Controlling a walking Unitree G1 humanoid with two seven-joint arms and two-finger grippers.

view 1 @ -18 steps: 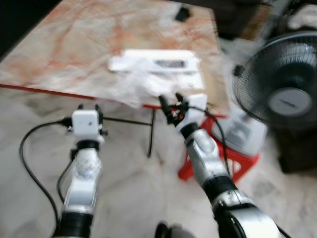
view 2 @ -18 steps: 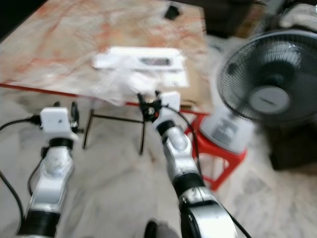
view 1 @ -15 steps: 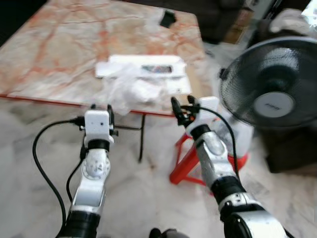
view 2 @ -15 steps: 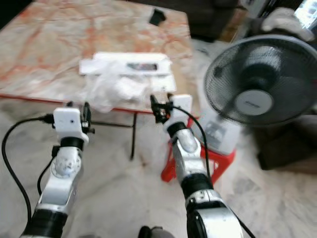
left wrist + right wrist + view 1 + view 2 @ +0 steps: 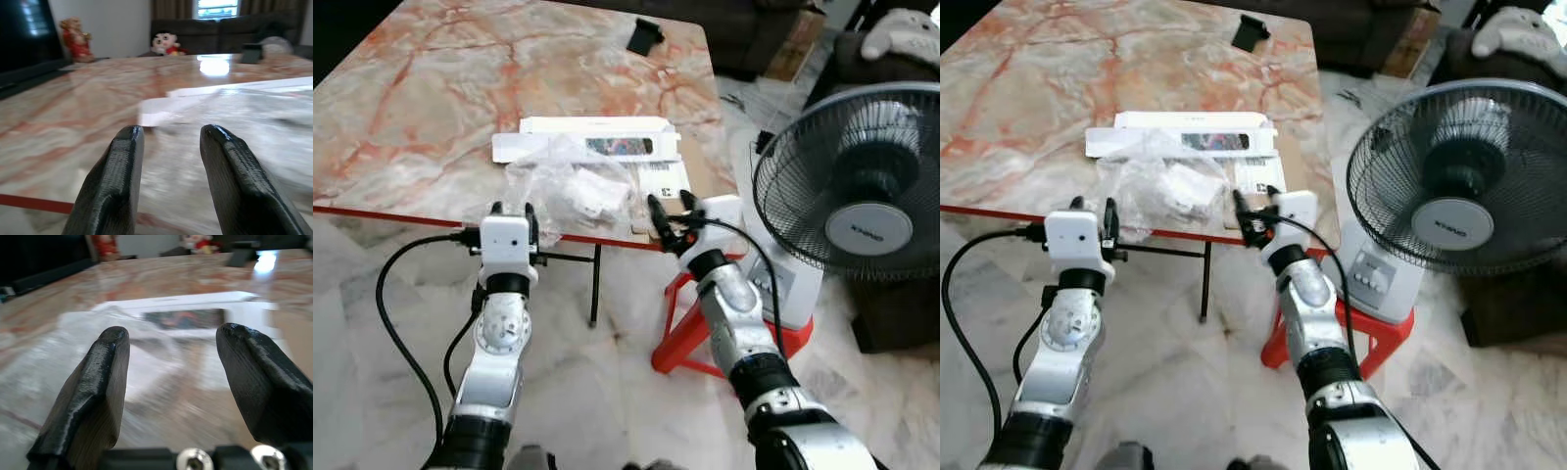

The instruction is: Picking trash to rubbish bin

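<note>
Two black fingers [image 5: 93, 391] of the right gripper [image 5: 668, 211] are seen spread wide apart, with nothing between them, held at the near edge of the desk [image 5: 431, 88]. Two fingers [image 5: 115, 181] of the left gripper [image 5: 512, 212] are also parted with a gap between them, empty, raised at the same red-trimmed edge further to the left.

Just beyond both grippers, one crumpled clear plastic bag [image 5: 570, 191] is seen lying on the marbled desk near its front edge, between the two grippers. One long white flat box [image 5: 587, 149] lies just behind the bag, touching it. One brown cardboard piece [image 5: 690, 181] lies under the box at the right. One small black object [image 5: 644, 36] rests at the far edge, well apart.

To the right of the desk, one standing fan [image 5: 862, 186] is set on one red stool [image 5: 690, 338]. A marble floor [image 5: 372, 323] lies below.
</note>
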